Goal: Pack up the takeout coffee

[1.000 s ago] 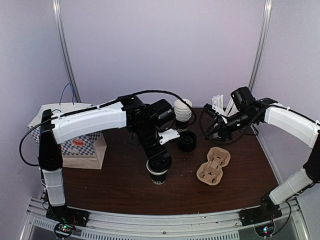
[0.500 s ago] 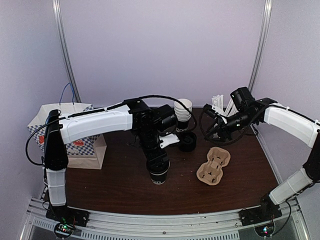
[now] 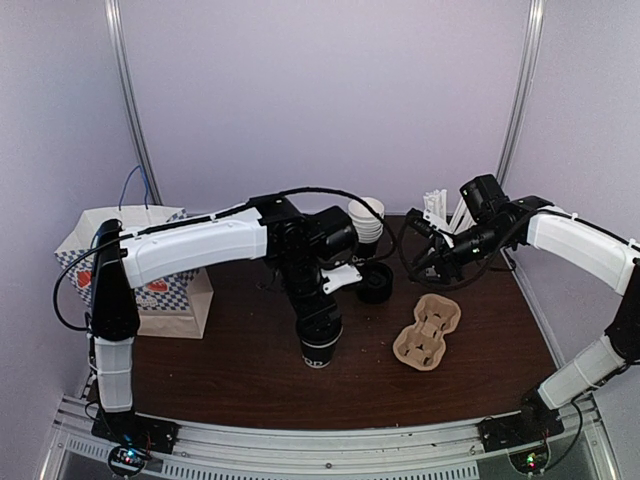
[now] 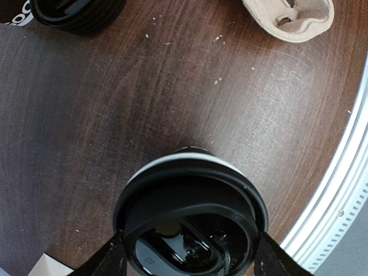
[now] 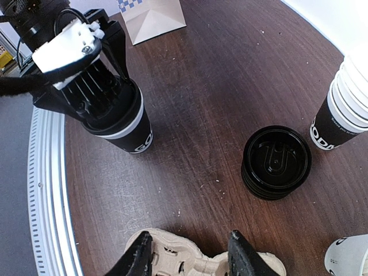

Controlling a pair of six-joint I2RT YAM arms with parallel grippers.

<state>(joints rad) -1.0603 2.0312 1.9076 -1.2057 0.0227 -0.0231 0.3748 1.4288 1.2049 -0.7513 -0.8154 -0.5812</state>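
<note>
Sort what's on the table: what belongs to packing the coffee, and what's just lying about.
Job: takeout coffee, cardboard cup carrier, likely the paper bag.
Lying about: stack of spare lids, stack of cups, straws.

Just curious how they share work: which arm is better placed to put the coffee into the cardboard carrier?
Left: the left gripper grips the takeout coffee; the right gripper hangs open, away from it.

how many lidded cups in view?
1: the takeout coffee, front-centre on the table, in the left gripper. The cup stack at the back is unlidded.
</note>
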